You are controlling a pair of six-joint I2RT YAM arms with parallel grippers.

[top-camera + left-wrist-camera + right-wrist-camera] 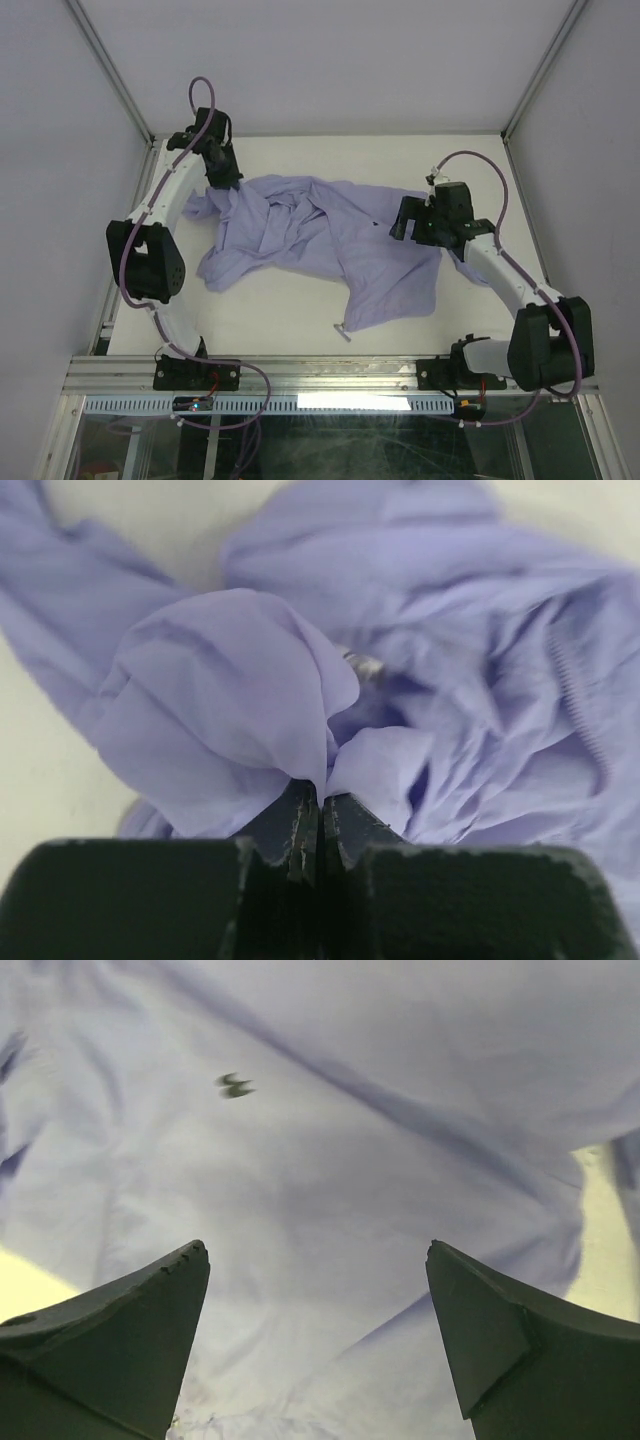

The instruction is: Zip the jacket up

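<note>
1. One table [270,300] carries everything. It is pale and fills the middle of the top view, with both arm bases along the bottom edge of the frame.
2. One jacket [330,240] lies crumpled across the centre of the table, lavender and heavily wrinkled. It runs from the upper left of the frame down to a flatter panel at lower right. I judge the front is not lined up, so zipping has not begun.
3. There are two arms. The left arm [170,200] curves up the left side to reach the jacket's far-left bunch. The right arm [500,270] comes in from the right so that its wrist sits over the flatter panel.
4. There are two end effectors.
   - The left end effector [320,805] is pinched tight on a fold of the jacket, and the fabric balloons out above the fingers. I read this as a hold to lift or spread the bunched side.
   - The right end effector [318,1250] is spread wide with nothing between its fingers, above smooth fabric. Whether it touches, I cannot tell.
5. One ribbed strip [575,695], at the right of the left wrist view, is possibly zipper teeth.
6. One dark mark [236,1085] shows at upper left of the right wrist view.
7. One small metal piece [362,663] peeks from the folds, too blurred to identify.
</note>
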